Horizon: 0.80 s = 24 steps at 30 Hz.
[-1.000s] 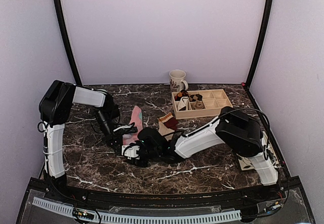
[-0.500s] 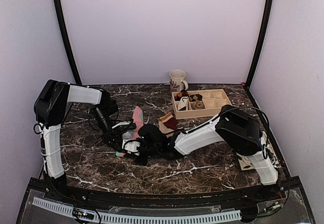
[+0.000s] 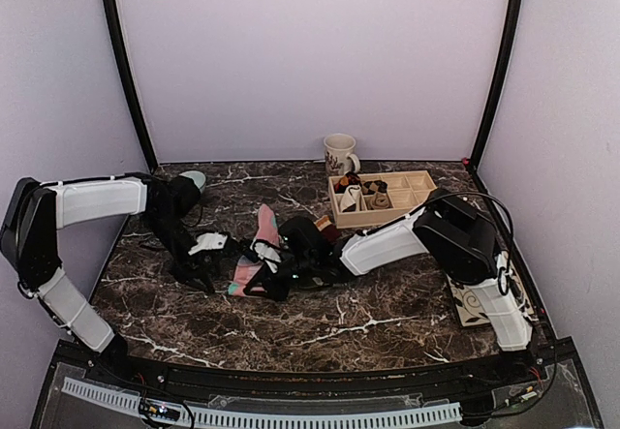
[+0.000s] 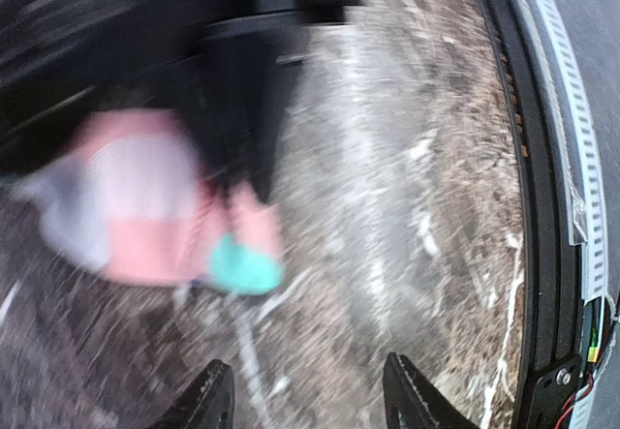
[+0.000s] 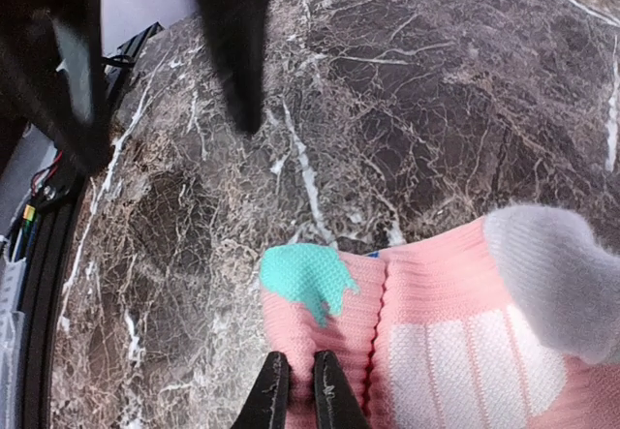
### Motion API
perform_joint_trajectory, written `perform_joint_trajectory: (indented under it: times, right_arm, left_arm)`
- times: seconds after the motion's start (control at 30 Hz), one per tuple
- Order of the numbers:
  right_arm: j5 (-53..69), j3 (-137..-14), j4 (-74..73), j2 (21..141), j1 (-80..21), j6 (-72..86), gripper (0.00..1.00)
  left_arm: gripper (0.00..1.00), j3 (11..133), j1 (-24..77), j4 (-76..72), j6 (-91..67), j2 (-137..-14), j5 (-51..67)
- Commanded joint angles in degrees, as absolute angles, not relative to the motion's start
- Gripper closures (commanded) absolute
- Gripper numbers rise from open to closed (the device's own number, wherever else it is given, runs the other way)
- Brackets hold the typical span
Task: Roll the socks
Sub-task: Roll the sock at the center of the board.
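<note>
Two black fingertips (image 5: 274, 390) of the right gripper (image 5: 300, 390) stand almost together at the bottom of the right wrist view. Only a thin slit is left between them, and they nip the folded edge of the pink sock (image 5: 436, 352) just below its teal patch (image 5: 305, 276). The left gripper (image 4: 305, 400) is spread wide over bare marble table (image 4: 407, 206) and holds nothing; the sock lies ahead of it, apart.

The left wrist view is smeared with motion blur, so the sock there is only a pink, pale and teal blotch. From above, the right gripper (image 3: 254, 279) covers the middle of the sock, which lies near the table's centre. The tan sock (image 3: 323, 222) is mostly hidden behind the right arm, with only a dark-red bit showing near the wooden tray (image 3: 431, 197).

Half a second ago the left gripper (image 3: 203, 272) sat right against the right one at the sock. It has since pulled off to the left, its arm now stretched low.
</note>
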State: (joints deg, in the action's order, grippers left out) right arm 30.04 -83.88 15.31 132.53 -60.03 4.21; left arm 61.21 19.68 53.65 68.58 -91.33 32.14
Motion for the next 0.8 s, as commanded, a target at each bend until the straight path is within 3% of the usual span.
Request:
perform_joint_trajectory:
  times: [0.0, 0.37, 0.6, 0.77]
  right_arm:
    - [36.13, -84.32, 12.81, 135.78, -58.36, 15.29, 0.92]
    - [40.56, -84.58, 13.8, 138.95, -56.6, 20.86, 0.92]
    - [40.67, -84.17, 16.05, 139.89, -56.45, 22.51, 0.9]
    - [40.87, -83.08, 18.31, 139.54, -56.34, 23.77, 0.89]
  left_arm:
    - [0.47, 56.08, 25.24, 44.18, 67.84, -87.82, 28.68]
    - [0.53, 51.13, 31.99, 28.55, 66.65, -88.17, 23.16]
    - [0.63, 51.56, 33.29, 28.21, 66.67, -92.41, 22.91]
    - [0.64, 51.06, 33.31, 27.98, 65.88, -94.65, 22.2]
